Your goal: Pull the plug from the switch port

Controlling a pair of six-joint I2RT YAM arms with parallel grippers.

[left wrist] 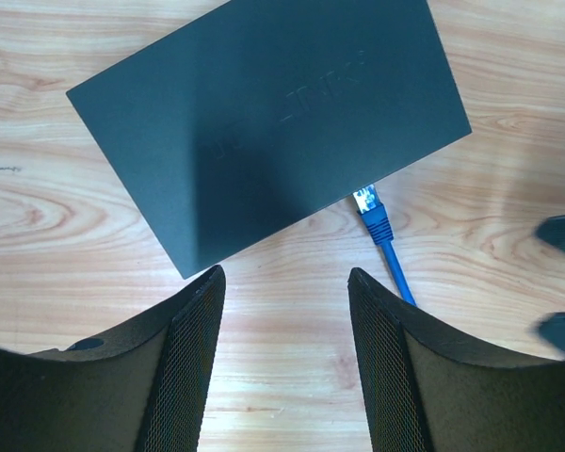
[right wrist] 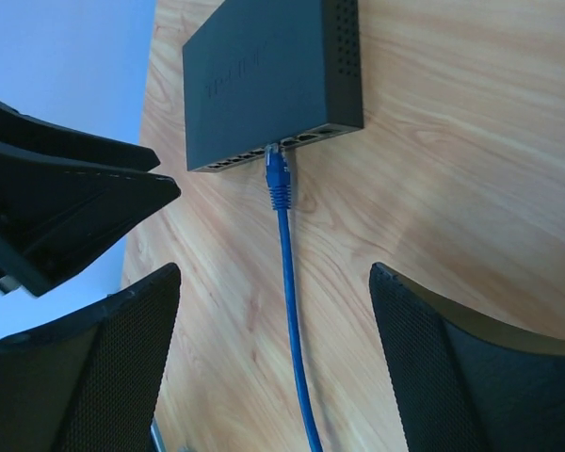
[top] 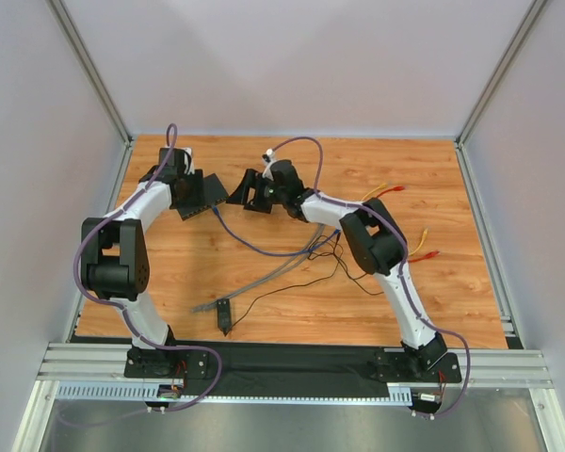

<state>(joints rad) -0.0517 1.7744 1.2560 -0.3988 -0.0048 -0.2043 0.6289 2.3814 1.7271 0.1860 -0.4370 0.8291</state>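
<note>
Switch (right wrist: 254,75): flat on the table (top: 452,282), far left part, lying between the two tools. Port row faces the right arm.

Plug (right wrist: 278,179): blue boot, clear tip. The tip sits right at the mouth of a port about midway along the row. From the left wrist view a fair length of the clear tip shows outside the switch edge. Can't tell whether it is seated, half drawn or just loose at the mouth. It has not come clear of the switch in any case.

Cable (right wrist: 292,311): blue, runs straight from the plug toward the near side, then curves off to the right across the table.

Left tool (left wrist: 282,278): jaws apart, nothing between them. The switch's near edge lies just beyond the fingertips, not touching. It is not bracing the switch.

Right tool (right wrist: 273,271): jaws wide apart and lined up on the cable, which passes down the middle of the gap without touching either finger. The plug is ahead of the fingertips, apart from them.

Progress, as judged: approach only. Both tools are placed, one on each side of the switch, but neither has a grip.

Left to do:
- steady the switch
- close on the plug boot
- draw it straight out along the cable line

Risk: an unbraced switch may slide with the pull.
</note>
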